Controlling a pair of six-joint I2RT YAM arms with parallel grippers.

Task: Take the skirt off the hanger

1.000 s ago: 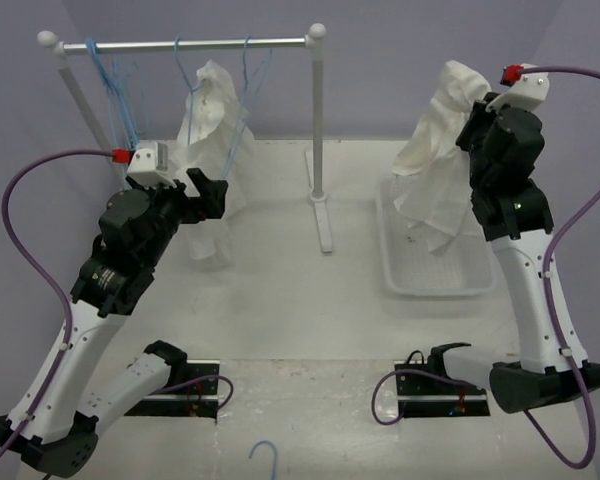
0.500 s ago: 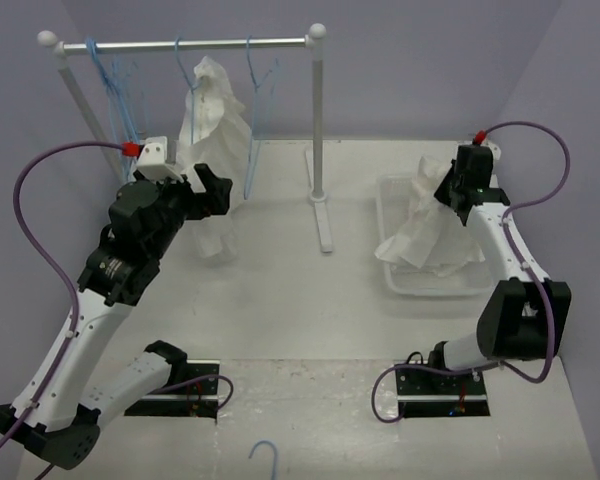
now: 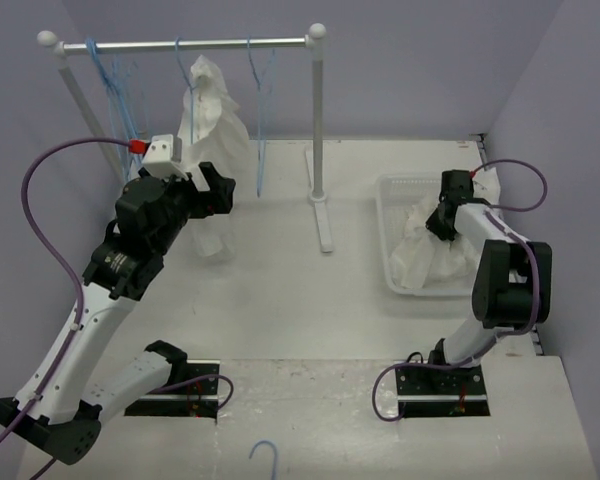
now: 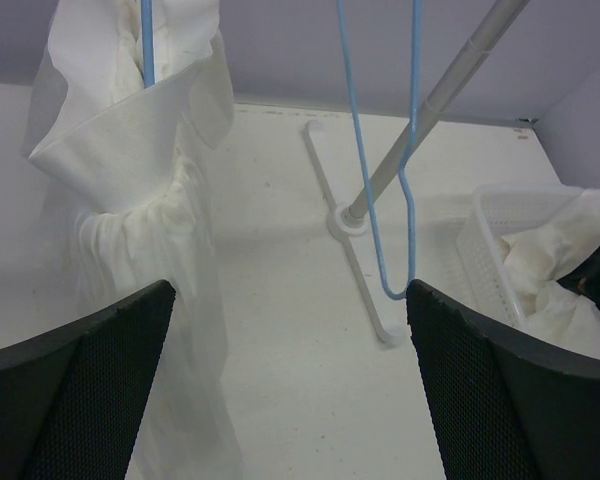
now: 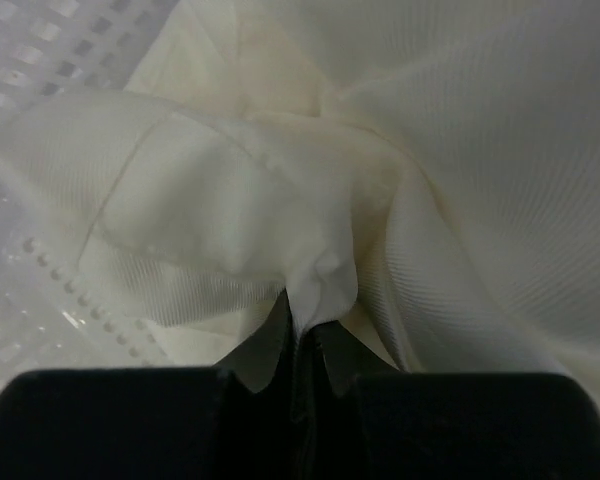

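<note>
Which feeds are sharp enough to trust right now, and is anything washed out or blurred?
Top external: evenly lit, sharp, but the white garment barely stands out from the white basket. Left wrist: crisp, blue hanger clear against the wall, left fingers dark. Right wrist: right gripper pinches that garment so close that it fills the frame, soft and low-contrast.

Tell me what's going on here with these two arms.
The right gripper is shut on a fold of the skirt, which lies down inside the basket on the right. The hanger hangs bare on the rail, so the skirt is already off it. The left gripper is open and empty, facing a second white garment that hangs on the rail beside that hanger.
</note>
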